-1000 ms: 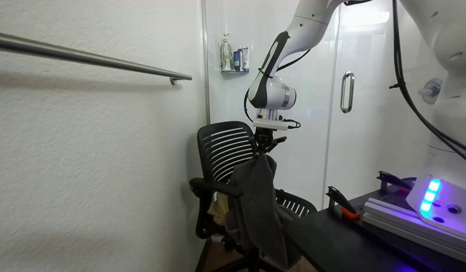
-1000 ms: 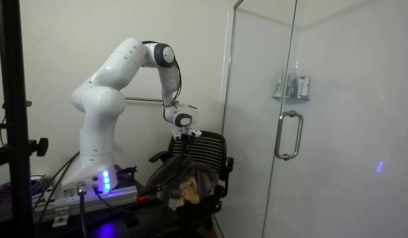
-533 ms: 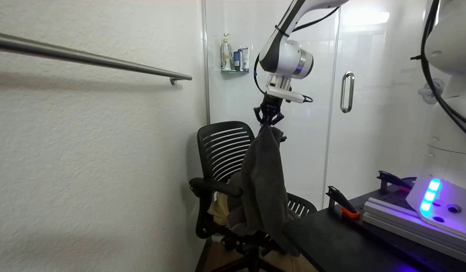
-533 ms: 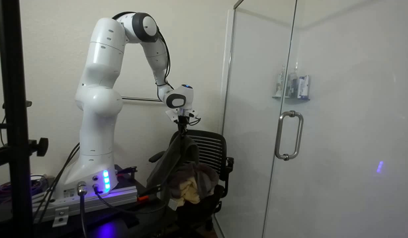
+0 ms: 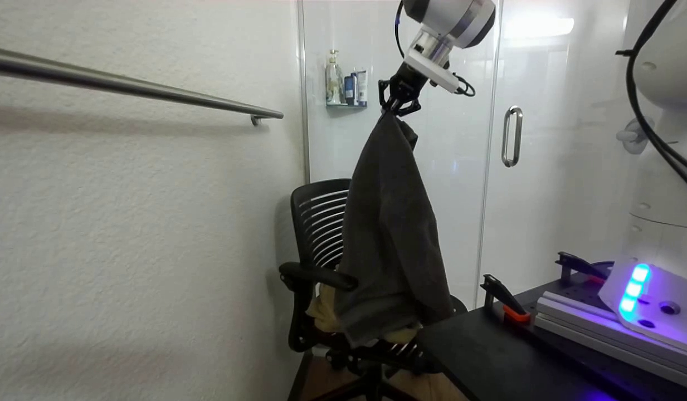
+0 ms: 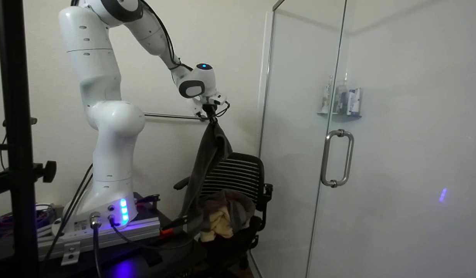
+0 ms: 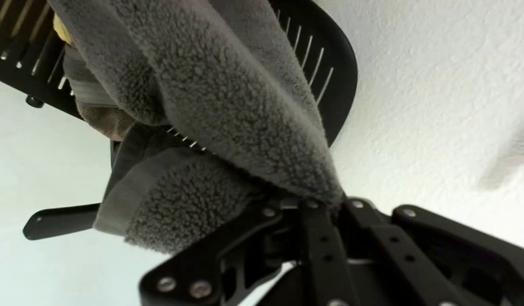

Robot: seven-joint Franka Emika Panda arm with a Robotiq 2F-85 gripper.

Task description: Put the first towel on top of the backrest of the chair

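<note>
In an exterior view the white arm (image 6: 116, 119) stands upright from its base on the black table (image 5: 499, 345), its upper section leaning back from the chair (image 6: 236, 173), its bend cut off at the top of the view and its forearm sloping down toward the backrest (image 5: 321, 188). The wrist (image 6: 209, 81) is above backrest height, and the gripper (image 5: 390, 110) points downward at a tilt, toward the wall (image 5: 154, 223) with the metal rail (image 5: 137, 86). Its two fingers (image 7: 321, 229) are drawn together, clamped at the tips on a bunched end of the gray towel (image 5: 388, 239). From there the towel hangs in long folds, widening downward; its held end is higher than the backrest's top in both exterior views. In an exterior view it hides part of the backrest slats and the seat (image 7: 15, 76); whether it touches the chair cannot be told. A yellow cloth (image 6: 222, 224) and a brownish-gray cloth (image 6: 241, 208) lie heaped together on the seat, in front of the backrest.
</note>
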